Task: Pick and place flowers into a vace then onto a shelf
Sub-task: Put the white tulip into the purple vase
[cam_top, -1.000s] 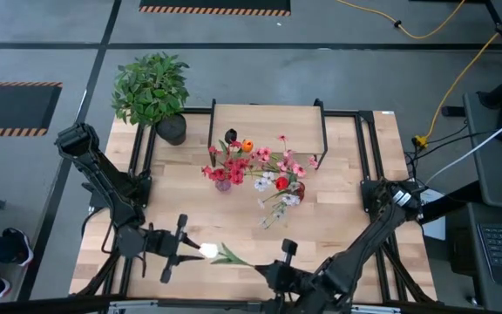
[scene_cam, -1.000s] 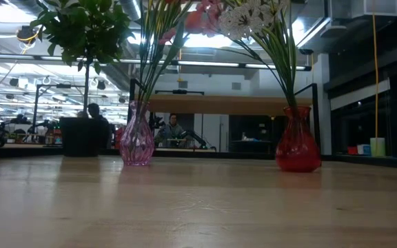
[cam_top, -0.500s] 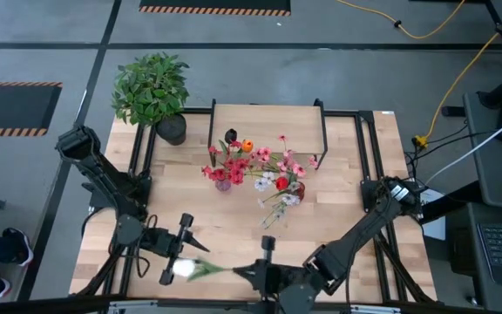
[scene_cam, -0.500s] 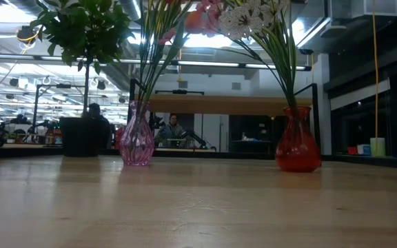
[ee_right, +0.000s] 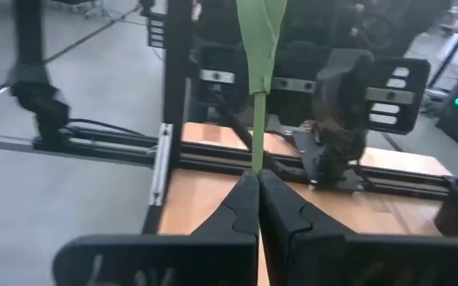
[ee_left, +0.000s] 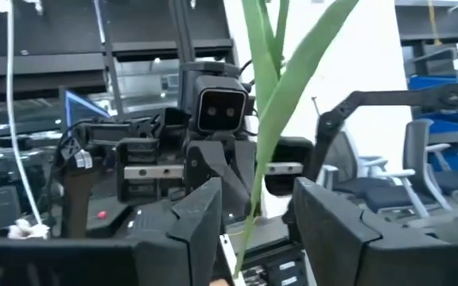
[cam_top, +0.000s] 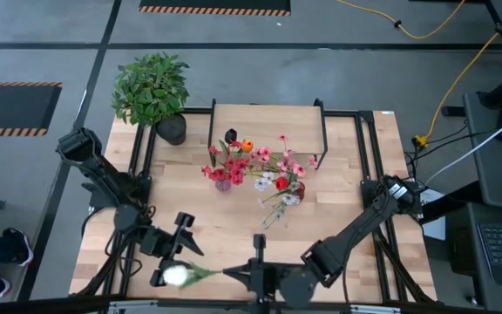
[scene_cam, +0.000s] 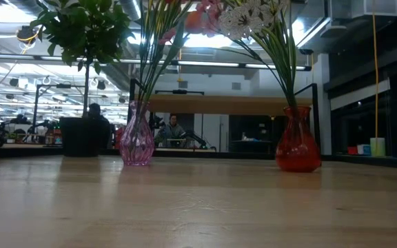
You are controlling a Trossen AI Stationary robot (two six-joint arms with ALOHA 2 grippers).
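A flower with a white bloom and a green stem hangs over the table's near edge. My right gripper is shut on the stem's bare end. My left gripper is open at the bloom end, and the stem runs up between its two fingers, which stand apart. A pink vase and a red vase, both full of flowers, stand on the table in front of the shelf. My right gripper pinches the stem's lower end between its two fingertips. The fingers come about level from the table's right and lie along the stem. The flower is lifted clear, roughly level, with its bloom toward the table's left.
A bushy potted plant stands at the table's far left corner. Bare wood lies between the vases and the near edge. Beyond the table, people sit in the room.
My right gripper has carried the flower toward the table's left along the near edge and has risen. The bloom now lies beside my left gripper's near side. My left gripper has tipped upward and turned.
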